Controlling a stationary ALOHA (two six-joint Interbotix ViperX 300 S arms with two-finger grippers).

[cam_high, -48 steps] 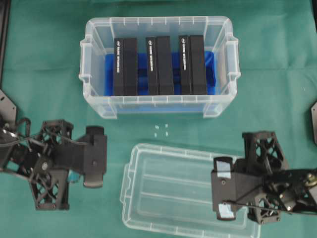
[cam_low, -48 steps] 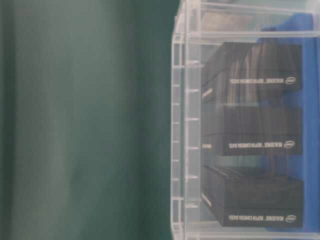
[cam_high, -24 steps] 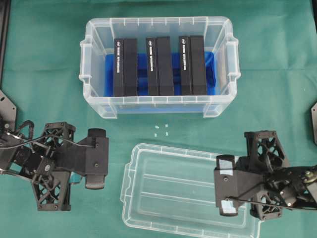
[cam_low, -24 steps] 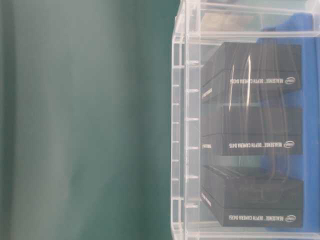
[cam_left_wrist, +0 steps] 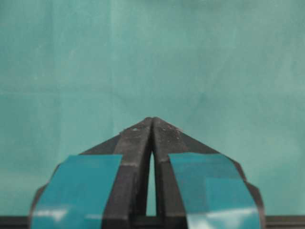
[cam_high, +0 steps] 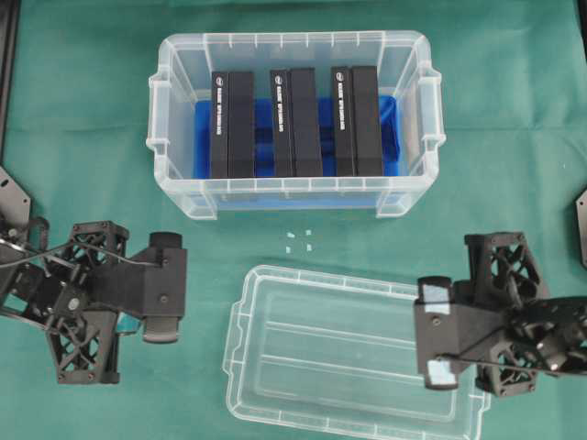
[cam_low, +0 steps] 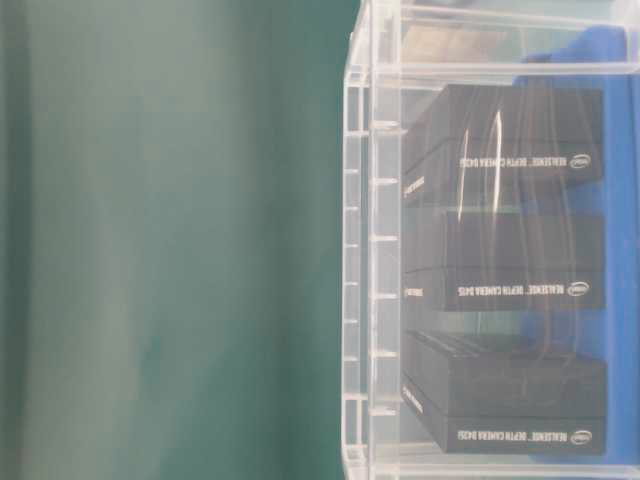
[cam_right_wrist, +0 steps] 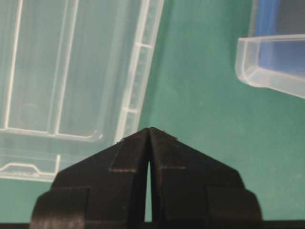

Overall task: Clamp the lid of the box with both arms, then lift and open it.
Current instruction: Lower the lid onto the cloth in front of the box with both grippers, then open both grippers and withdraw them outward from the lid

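The clear lid (cam_high: 339, 353) lies flat on the green cloth in front of the box (cam_high: 293, 38), a clear tub without a cover holding three black boxes (cam_high: 292, 119) on a blue liner. My left gripper (cam_high: 170, 289) hangs left of the lid, apart from it, shut and empty; its wrist view shows the teal-taped jaws (cam_left_wrist: 152, 119) over bare cloth. My right gripper (cam_high: 426, 335) is over the lid's right end, shut and empty (cam_right_wrist: 149, 129). That view shows the lid (cam_right_wrist: 71, 67) to the left and a box corner (cam_right_wrist: 267, 62) at upper right.
A few small white specks (cam_high: 298, 240) lie on the cloth between box and lid. Black brackets sit at the left (cam_high: 11, 197) and right (cam_high: 581, 225) table edges. The table-level view shows the box wall (cam_low: 360, 250) and the black boxes (cam_low: 510, 260).
The left arm has barely moved, still left of the lid. The right arm has shifted right toward the lid's right end. Lid and box have not moved.
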